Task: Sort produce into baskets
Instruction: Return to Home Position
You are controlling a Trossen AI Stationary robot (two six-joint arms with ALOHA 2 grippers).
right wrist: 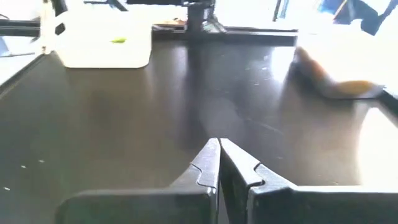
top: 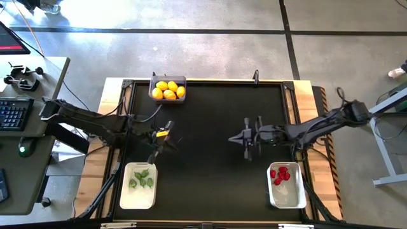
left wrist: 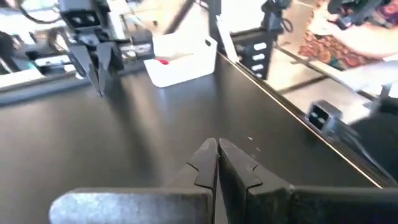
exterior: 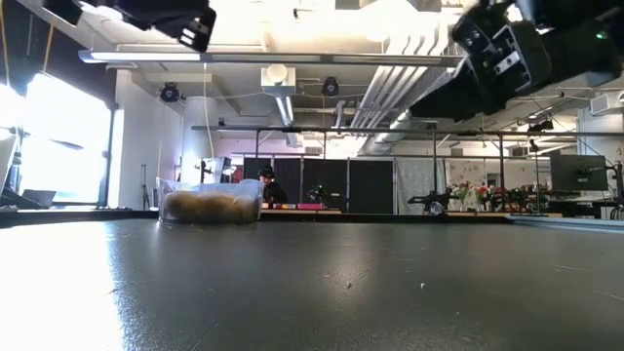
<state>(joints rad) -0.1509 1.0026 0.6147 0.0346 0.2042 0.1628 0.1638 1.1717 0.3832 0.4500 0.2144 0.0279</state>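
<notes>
Several yellow-orange fruits point(top: 168, 90) lie in the dark grey basket point(top: 184, 80) at the table's far edge; this basket also shows in the low view point(exterior: 210, 205). Green pieces point(top: 141, 179) lie in the white basket point(top: 136, 198) at the near left. Red pieces point(top: 280, 174) lie in the white basket point(top: 287, 198) at the near right. My left gripper point(top: 166, 141) hangs over the bare table left of centre, shut and empty point(left wrist: 217, 148). My right gripper point(top: 234, 137) hangs right of centre, shut and empty point(right wrist: 219, 147), facing the left one.
The black table top point(top: 210, 121) lies bare between the two grippers and the three baskets. A raised frame point(top: 254, 81) runs round the table's edges. A desk with a keyboard point(top: 14, 113) stands left of the table.
</notes>
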